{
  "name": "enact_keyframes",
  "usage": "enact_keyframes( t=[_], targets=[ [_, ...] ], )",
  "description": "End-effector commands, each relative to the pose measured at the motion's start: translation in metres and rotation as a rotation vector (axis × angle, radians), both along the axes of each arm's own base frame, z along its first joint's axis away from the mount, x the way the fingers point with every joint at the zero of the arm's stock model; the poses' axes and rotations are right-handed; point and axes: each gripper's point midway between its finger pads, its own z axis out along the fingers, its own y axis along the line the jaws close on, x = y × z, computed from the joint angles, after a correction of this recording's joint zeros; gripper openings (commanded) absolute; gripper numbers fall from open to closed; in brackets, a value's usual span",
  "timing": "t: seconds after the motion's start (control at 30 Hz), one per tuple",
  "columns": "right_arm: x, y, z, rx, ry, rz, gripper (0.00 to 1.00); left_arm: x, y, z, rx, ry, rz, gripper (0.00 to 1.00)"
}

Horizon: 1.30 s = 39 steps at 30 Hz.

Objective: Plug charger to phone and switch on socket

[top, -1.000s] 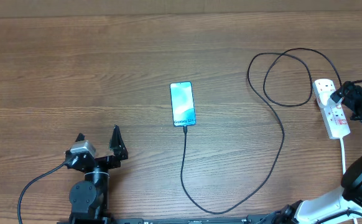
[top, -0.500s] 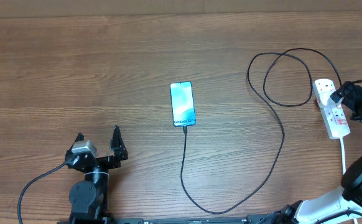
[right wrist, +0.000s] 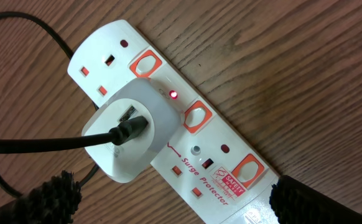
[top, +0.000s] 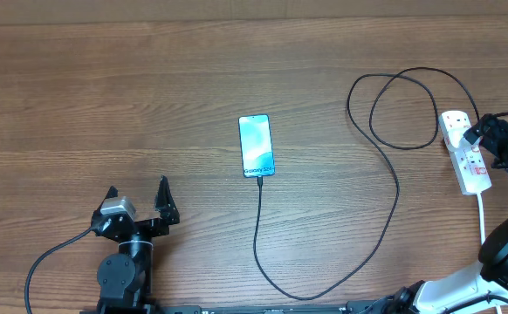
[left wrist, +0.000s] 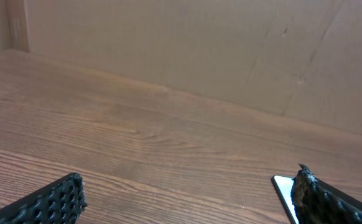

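Socket (top: 466,153) lies just below the right gripper (top: 488,144), its long axis running near-to-far. That gripper's fingers are spread wide and empty. The left gripper (top: 137,187), likewise spread, sits well apart.

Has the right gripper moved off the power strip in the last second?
No. The right gripper sits at the same spot over the power strip.

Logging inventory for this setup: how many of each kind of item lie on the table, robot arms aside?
Phone: 1
Charger cable: 1
Power strip: 1
White plug adapter in the strip: 1
Total: 4
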Motion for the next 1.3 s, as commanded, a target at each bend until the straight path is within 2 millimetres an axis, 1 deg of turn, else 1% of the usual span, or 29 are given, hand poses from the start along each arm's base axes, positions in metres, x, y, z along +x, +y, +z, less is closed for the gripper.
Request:
enact_keyframes(
  t=[0.0, 0.8, 0.87, 0.93, 1.0, 1.07, 1.1, 1.27],
  targets=[
    [0.001, 0.001, 0.005, -0.012, -0.013, 0.011, 1.00, 0.000, -0.001, 0.000, 0.017, -0.004, -0.005, 1.00],
    [0.001, 0.001, 0.006, -0.012, -0.013, 0.011, 1.00, 0.000, -0.001, 0.000, 0.017, -0.004, -0.005, 1.00],
    [0.001, 0.001, 0.008, -0.016, -0.018, 0.011, 1.00, 0.000, -0.001, 0.000, 0.017, -0.004, -0.005, 0.99],
    [0.001, 0.001, 0.018, -0.032, -0.039, 0.011, 1.00, 0.000, -0.001, 0.000, 0.018, -0.004, -0.005, 1.00],
    [0.001, 0.001, 0.037, -0.061, -0.077, 0.011, 1.00, 0.000, -0.001, 0.000, 0.017, -0.004, -0.005, 1.00],
    [0.001, 0.001, 0.058, -0.094, -0.121, 0.011, 1.00, 0.000, -0.001, 0.000, 0.017, -0.004, -0.005, 1.00],
    [0.000, 0.002, 0.073, -0.117, -0.151, 0.011, 1.00, 0.000, -0.001, 0.000, 0.017, -0.004, -0.005, 1.00],
    [-0.007, 0.007, 0.123, -0.195, -0.255, 0.011, 1.00, 0.000, -0.001, 0.000, 0.018, -0.004, -0.005, 1.00]
  ],
)
